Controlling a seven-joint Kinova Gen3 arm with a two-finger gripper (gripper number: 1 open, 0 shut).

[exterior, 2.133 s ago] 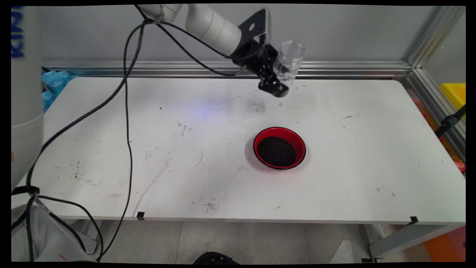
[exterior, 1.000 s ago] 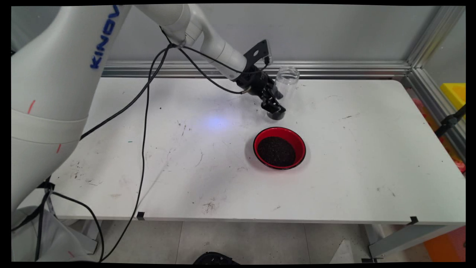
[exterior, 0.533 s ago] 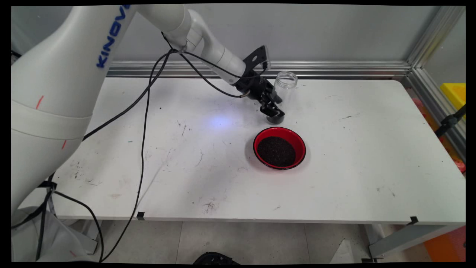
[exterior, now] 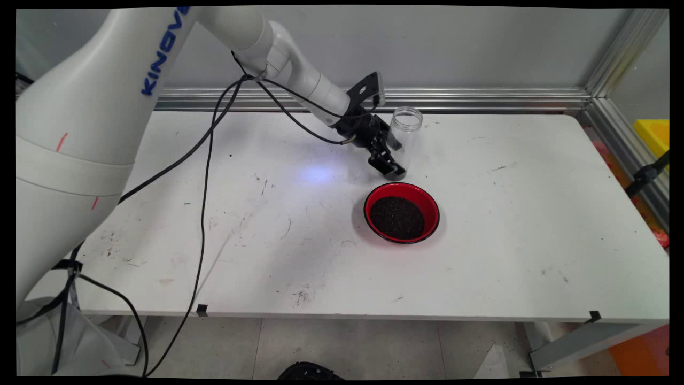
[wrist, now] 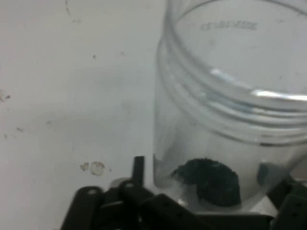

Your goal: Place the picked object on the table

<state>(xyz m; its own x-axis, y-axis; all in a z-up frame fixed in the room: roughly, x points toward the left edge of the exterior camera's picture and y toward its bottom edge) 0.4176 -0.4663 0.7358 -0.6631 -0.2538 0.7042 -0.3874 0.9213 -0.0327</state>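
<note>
Main view: end effector [exterior: 394, 160] open around clear jar [exterior: 404, 128] low on its body, jar upright, mouth open upward, base at or just above tabletop [exterior: 507, 214] — contact unclear. Red bowl [exterior: 402, 212] of dark grains sits just near side of jar. Hand view: small dark clump in jar [wrist: 230, 120] bottom; low gripper likely keeps mouth unobstructed.

Robot lab, scuffed white table [exterior: 481, 267], aluminium framing [exterior: 481, 99]
</note>
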